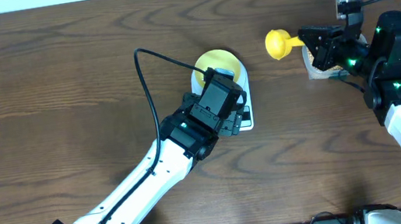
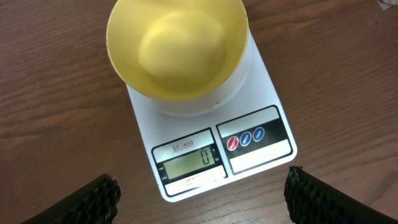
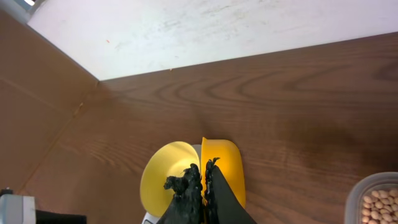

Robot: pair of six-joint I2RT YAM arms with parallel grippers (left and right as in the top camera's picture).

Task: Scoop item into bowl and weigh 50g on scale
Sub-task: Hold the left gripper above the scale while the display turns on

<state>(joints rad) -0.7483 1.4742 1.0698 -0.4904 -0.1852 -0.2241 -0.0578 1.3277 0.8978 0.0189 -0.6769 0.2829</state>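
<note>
Beans in tub; bowl empty; L fingers apart, R probably clamping scoop.

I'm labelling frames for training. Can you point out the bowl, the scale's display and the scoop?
bowl [image 2: 177, 46], left wrist view, inner bottom.
scale's display [image 2: 186, 160], left wrist view, LCD middle.
scoop [image 1: 279, 43], overhead view, its cup.

The bowl is sitting on the scale, at the end away from the display, near the middle of the table. The left gripper is hanging over the display end, while to the right the scoop is sticking out of the right gripper toward the bowl. The tub of beans is lying under that gripper, well apart from the scale.
</note>
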